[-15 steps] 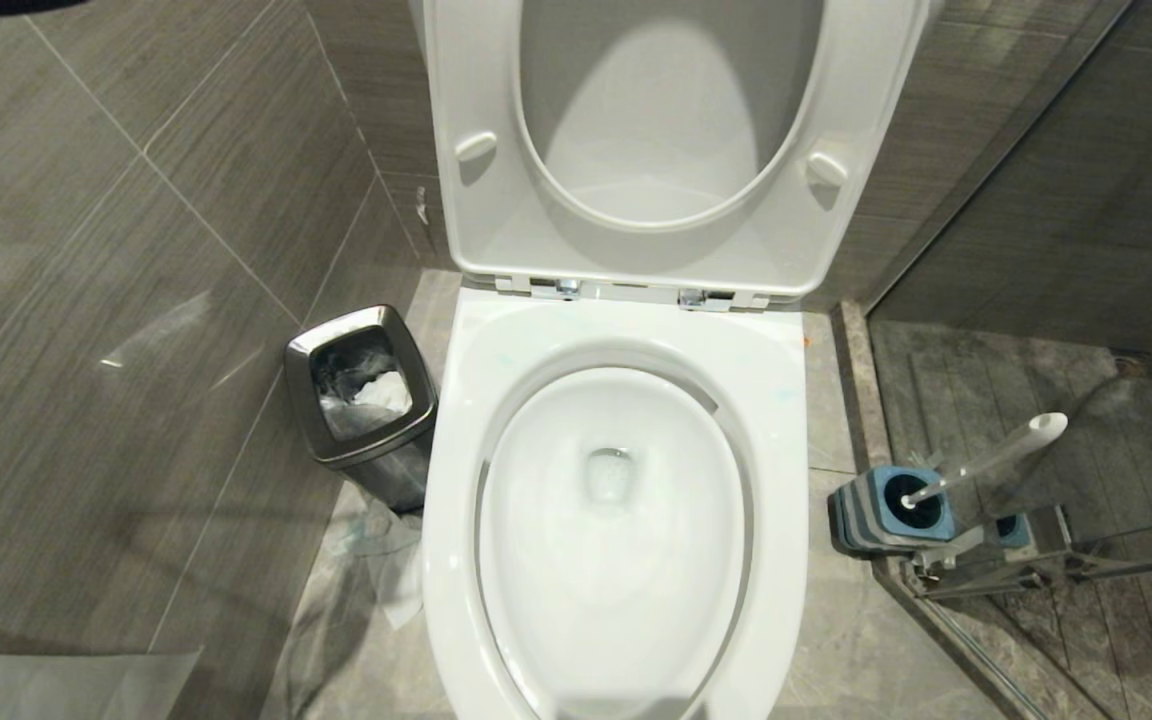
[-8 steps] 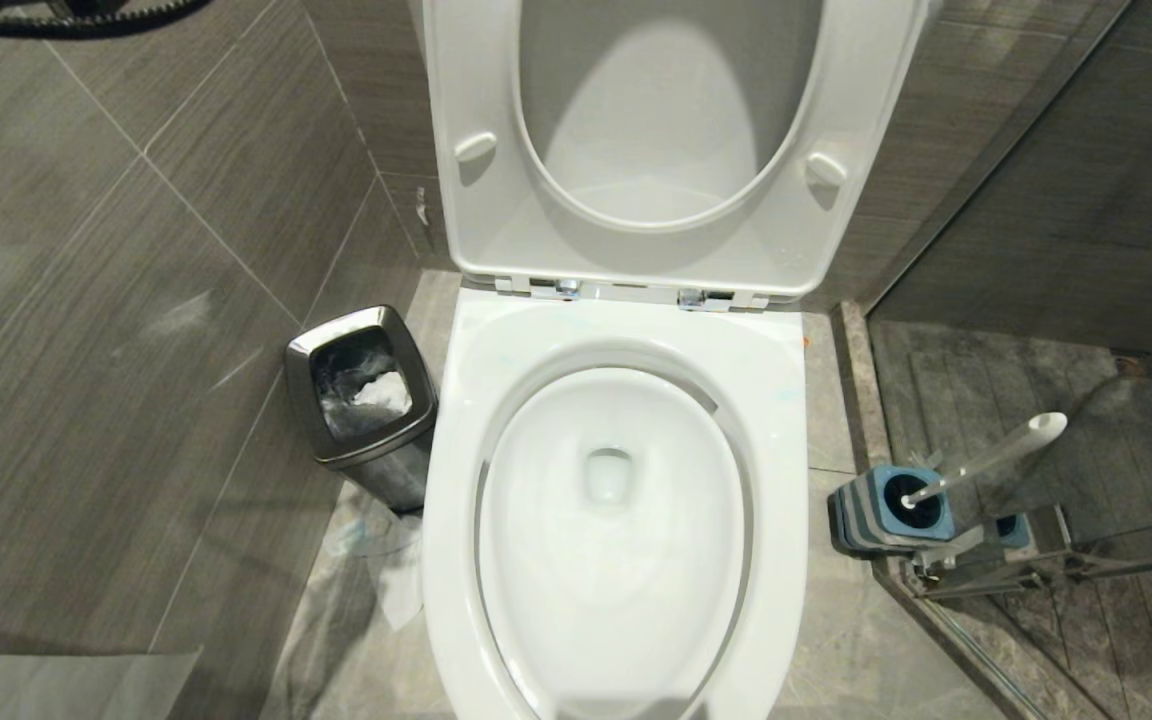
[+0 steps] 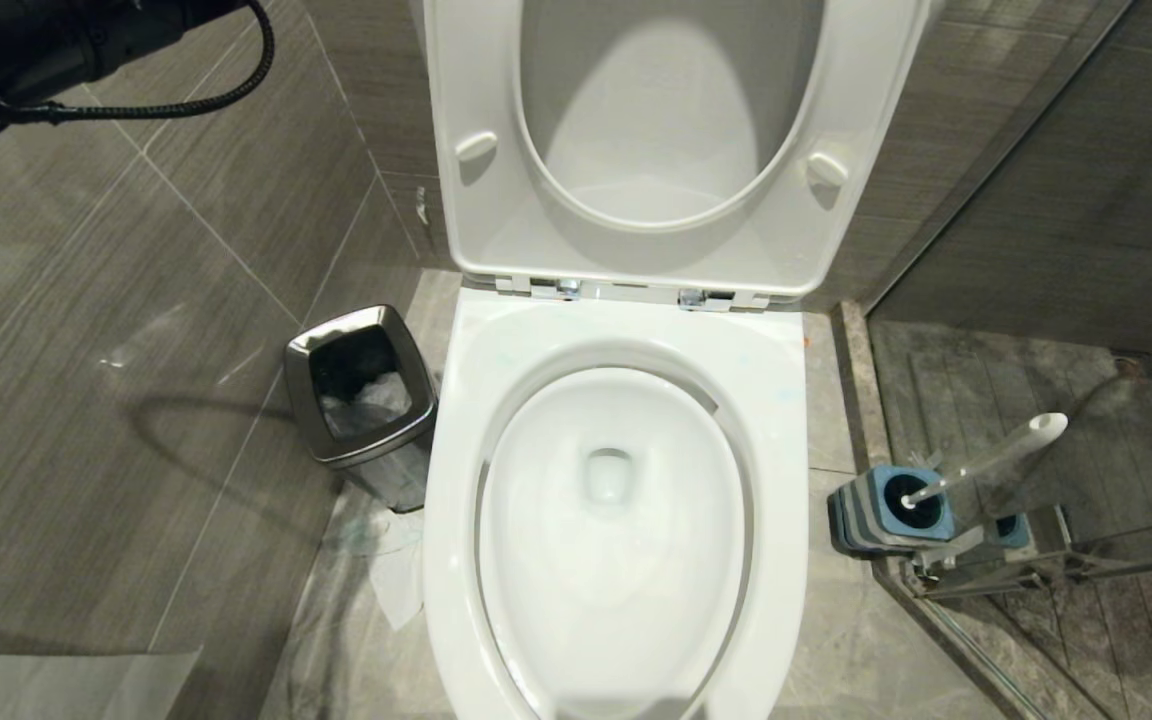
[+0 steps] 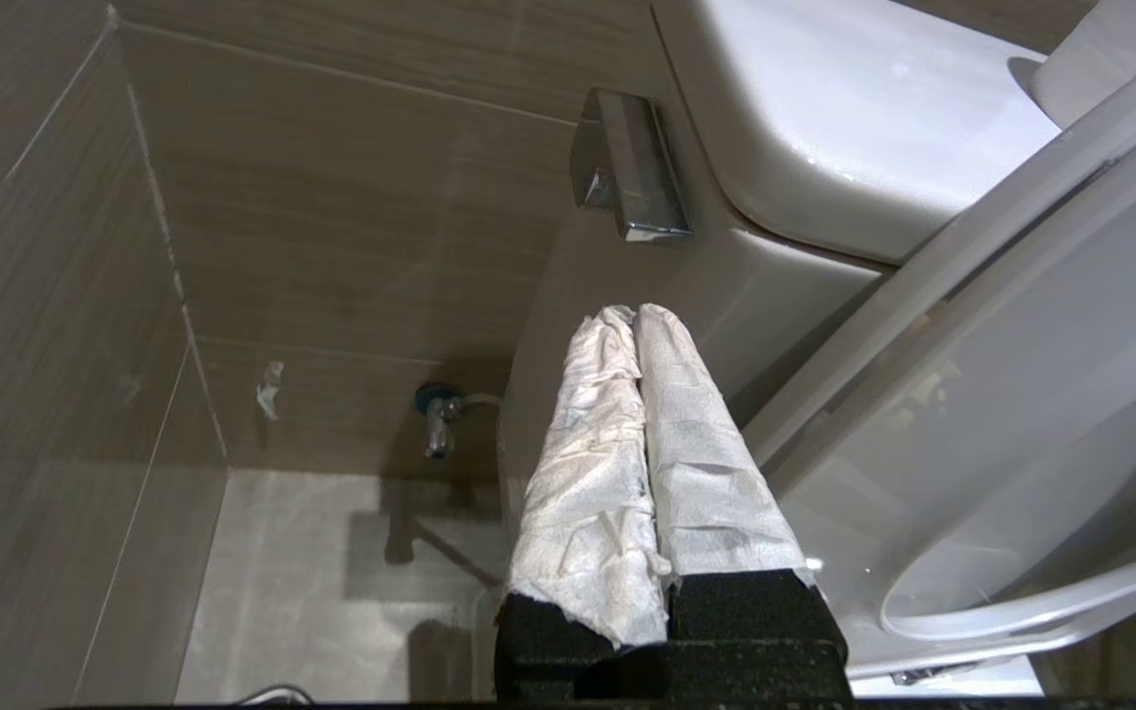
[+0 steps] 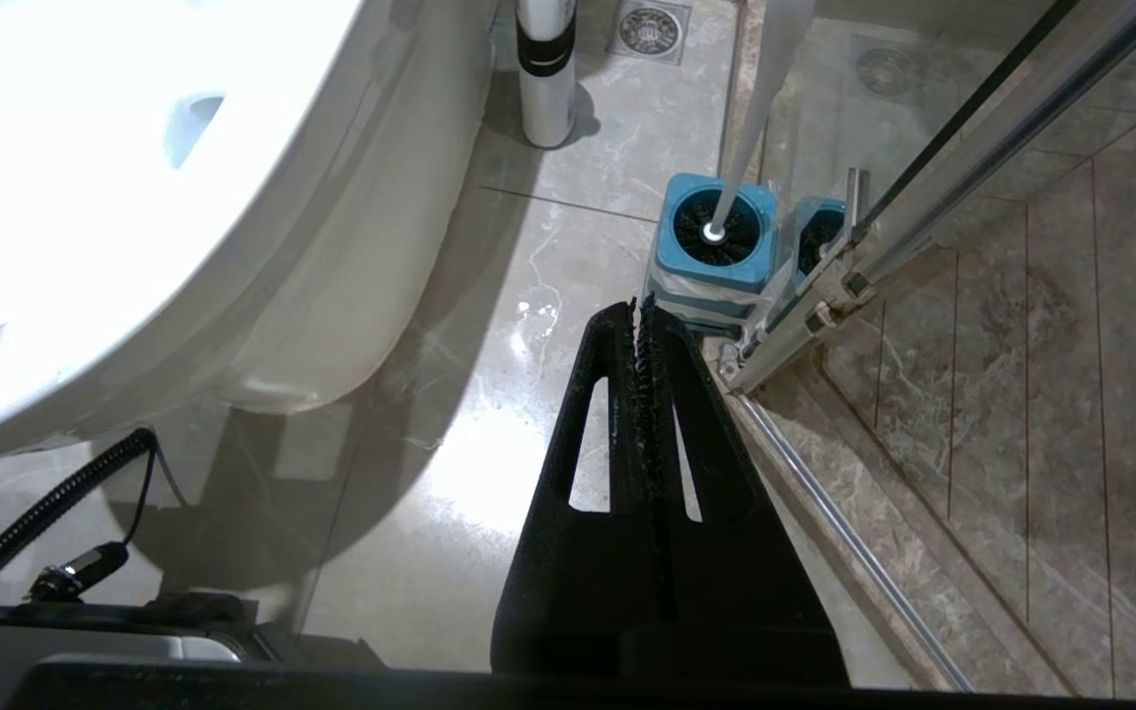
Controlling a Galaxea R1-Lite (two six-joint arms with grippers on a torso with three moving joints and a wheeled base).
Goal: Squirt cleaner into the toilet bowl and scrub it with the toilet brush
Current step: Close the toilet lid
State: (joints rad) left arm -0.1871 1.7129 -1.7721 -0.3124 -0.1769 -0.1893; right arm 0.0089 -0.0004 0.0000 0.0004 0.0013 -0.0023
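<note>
The white toilet bowl [image 3: 776,400] stands in the middle with seat and lid raised against the tank [image 4: 854,118]. To its right, the white toilet brush [image 3: 996,458] leans in its blue-topped holder [image 3: 871,515] by the glass door. My left gripper [image 4: 634,314] is shut on nothing, its fingers wrapped in white paper. It hangs beside the tank, a little short of the chrome flush lever [image 4: 632,187]. Its arm [image 3: 36,50] shows at the top left. My right gripper [image 5: 639,306] is shut and empty, low above the floor, just short of the holder [image 5: 716,251]. No cleaner is in view.
A steel waste bin [image 3: 361,395] stands left of the bowl, with paper scraps [image 3: 396,580] on the floor beside it. The glass shower door frame [image 5: 874,247] runs close past the holder. A white cylinder with a black band [image 5: 545,69] stands behind the toilet. A paper roll [image 4: 1120,39] sits on the tank.
My left arm has come into the head view at the top left, and its shadow now falls across the wall and the bin. The rippling water in the bowl has gone still.
</note>
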